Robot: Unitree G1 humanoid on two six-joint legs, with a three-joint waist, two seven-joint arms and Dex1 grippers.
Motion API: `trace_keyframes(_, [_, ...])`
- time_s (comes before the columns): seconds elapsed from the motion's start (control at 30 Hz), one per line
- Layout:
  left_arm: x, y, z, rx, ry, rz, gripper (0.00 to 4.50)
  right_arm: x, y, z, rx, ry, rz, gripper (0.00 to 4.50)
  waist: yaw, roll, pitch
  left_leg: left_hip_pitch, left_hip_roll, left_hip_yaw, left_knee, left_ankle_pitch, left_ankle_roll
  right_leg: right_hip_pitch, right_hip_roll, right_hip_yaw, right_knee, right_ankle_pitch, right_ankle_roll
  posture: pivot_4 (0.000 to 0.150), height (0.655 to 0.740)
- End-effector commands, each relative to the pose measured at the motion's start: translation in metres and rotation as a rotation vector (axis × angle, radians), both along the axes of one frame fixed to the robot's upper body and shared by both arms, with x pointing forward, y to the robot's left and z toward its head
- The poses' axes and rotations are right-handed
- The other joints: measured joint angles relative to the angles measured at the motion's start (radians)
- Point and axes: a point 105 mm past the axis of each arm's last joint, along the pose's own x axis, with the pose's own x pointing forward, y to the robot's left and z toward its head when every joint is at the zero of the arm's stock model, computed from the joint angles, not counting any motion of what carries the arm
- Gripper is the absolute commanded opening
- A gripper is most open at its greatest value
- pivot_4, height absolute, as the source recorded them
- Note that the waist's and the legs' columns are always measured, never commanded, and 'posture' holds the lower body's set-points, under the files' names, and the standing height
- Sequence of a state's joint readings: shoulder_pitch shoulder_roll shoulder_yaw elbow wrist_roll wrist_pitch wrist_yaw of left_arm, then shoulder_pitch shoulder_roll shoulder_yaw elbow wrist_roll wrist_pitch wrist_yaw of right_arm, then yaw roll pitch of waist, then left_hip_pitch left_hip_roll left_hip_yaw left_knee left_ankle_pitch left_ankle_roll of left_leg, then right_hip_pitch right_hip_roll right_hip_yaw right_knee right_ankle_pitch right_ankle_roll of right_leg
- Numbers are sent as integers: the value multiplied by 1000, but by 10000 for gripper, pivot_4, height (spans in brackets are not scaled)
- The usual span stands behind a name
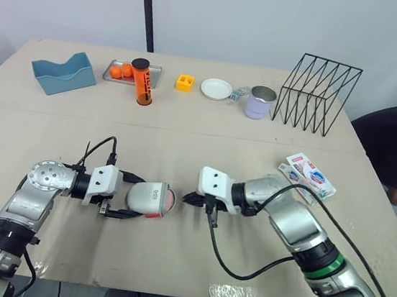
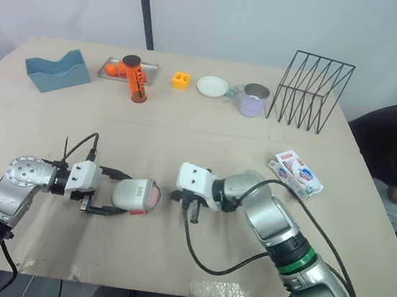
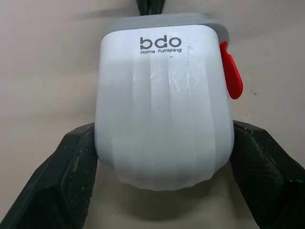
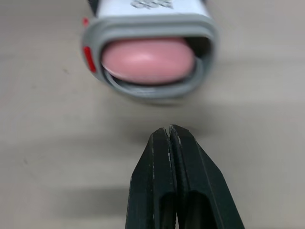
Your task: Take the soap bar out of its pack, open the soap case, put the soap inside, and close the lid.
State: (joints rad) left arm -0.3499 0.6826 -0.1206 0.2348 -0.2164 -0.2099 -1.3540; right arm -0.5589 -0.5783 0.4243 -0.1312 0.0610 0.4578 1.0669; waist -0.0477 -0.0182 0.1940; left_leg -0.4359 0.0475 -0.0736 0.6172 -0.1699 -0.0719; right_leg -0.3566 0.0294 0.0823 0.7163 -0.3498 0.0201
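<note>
Clamping the white ribbed plastic soap case [image 3: 162, 105] by its two flanks, left hand [image 1: 143, 200], black fingers [image 3: 71, 176] pressed to either side; case held on its side just above the beige tabletop [image 1: 208, 128], long axis running across the robot's front, grey-rimmed mouth turned toward the right arm; red tab [image 3: 231, 71] at the rim. Pink oval soap bar [image 4: 147, 60] seated inside the mouth, showing through the opening. Right hand [image 4: 170, 131], fingers pressed together, empty, tips aimed at the mouth, just beside it but apart. Judged: soap lodged, lid closing outstanding, right arm the nearer for it; lid's position not discernible. Blue-and-white printed soap pack [image 1: 310, 175] well apart, toward the right edge.
</note>
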Motion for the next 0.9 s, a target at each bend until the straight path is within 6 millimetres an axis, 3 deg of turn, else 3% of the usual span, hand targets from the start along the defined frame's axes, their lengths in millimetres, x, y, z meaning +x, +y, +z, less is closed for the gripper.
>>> trace_keyframes(0.03, [1, -1, 12, -30, -48, 1, 34840, -3, -11, 14, 44, -19, -10, 858, 0, 0, 0, 0, 0, 0, 0, 0, 0, 0, 0, 0, 0, 0, 0, 1500, 7400])
trace_keyframes(0.53, [-7, -2, 22, -56, -61, 11, 34840, -26, -61, 24, 192, -42, -64, 858, 0, 0, 0, -1, 0, 0, 0, 0, 0, 0, 0, 0, -1, 0, 0, 1500, 7400])
trace_keyframes(0.7, [-9, -3, 22, -59, -64, 21, 34840, -47, -102, 24, 339, -109, -144, 858, 3, 0, 0, 0, -1, 0, 0, 0, 0, 1, 0, 0, -1, 0, 0, 1500, 7400])
trace_keyframes(0.9, [-8, -8, 24, -73, -76, 17, 34840, -67, -134, 9, 336, -136, -168, 858, -2, 0, 0, 4, -1, 1, 0, 0, -1, 5, 0, 2, -1, -1, 2, 1500, 7400])
